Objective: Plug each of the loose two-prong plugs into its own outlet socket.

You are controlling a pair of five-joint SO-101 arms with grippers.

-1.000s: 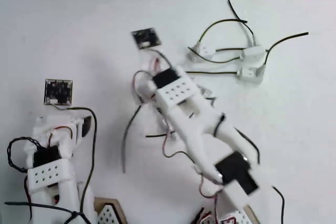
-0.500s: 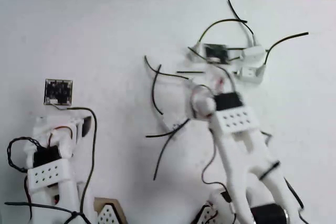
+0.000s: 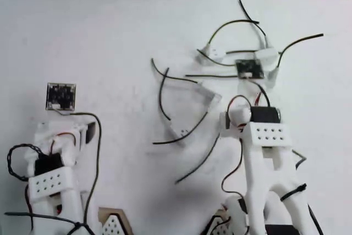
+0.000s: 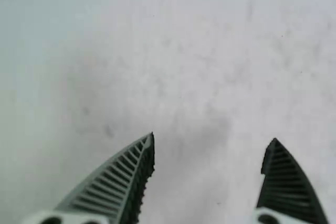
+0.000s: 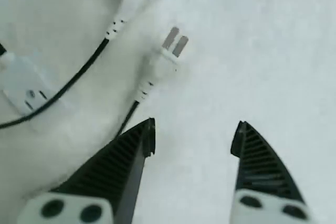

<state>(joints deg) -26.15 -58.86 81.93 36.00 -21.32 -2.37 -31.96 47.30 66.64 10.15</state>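
Right gripper (image 5: 195, 125): my jaws are standing wide, gripping nothing. I am judging this the approach step: a loose two-prong plug (image 5: 164, 55) is lying on the table (image 5: 273, 35) just ahead, near an outlet socket (image 5: 25, 92). Next: descending, closing on its body. High view is adding other plugs (image 3: 208, 98), already in sockets. Left gripper (image 4: 212, 140): jaws gaping over bare table.

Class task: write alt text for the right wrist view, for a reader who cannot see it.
The right hand, open, hangs over a white table; a loose white two-prong plug on a black cord lies just ahead, a white outlet socket nearby.
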